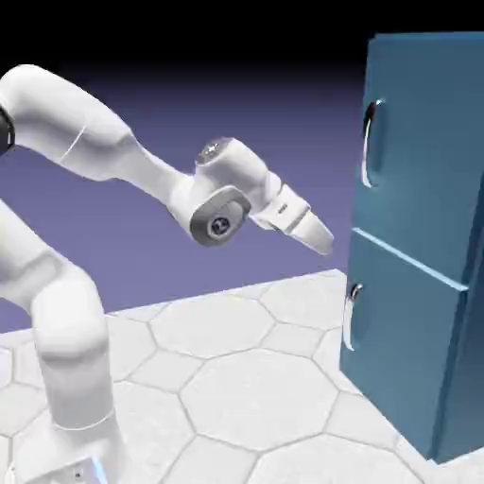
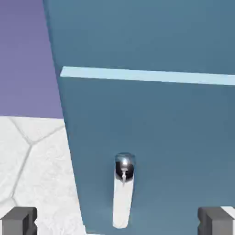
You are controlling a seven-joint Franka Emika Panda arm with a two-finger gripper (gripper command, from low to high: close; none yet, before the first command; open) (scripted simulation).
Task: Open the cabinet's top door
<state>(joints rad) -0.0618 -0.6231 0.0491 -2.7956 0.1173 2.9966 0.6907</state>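
Two grey fingertips [image 2: 18,221] sit in the bottom corners of the hand view, far apart, so the jaws are spread wide with nothing between them. Beyond them the cabinet [image 1: 425,312] fills most of that view as a matte blue face, crossed by a pale horizontal seam [image 2: 147,75] that separates its two doors. Below the seam a silver handle [image 2: 123,193] appears as a long upright bar; given the hand's downward tilt, it is judged to be the lower door's handle [image 1: 353,317] rather than the target.

From the exterior view, the gripper [image 1: 317,232] hangs in open air, angled down and toward the cabinet, near its front but apart from it, at about the height of the seam. The top door [image 1: 416,142] lies flush with the cabinet body, which suggests it is fully closed. Its curved vertical handle [image 1: 370,142] stands near the door's edge on the side facing the arm, above the gripper's present level.

The open fingers are consistent with an approach phase, leaving room to straddle a handle bar. As a judgement, the task has barely begun: the hand must rise and level out to reach the upper handle. Closing on the lower handle by mistake is the main risk. White tiled floor [image 1: 236,378] carries both robot and cabinet.
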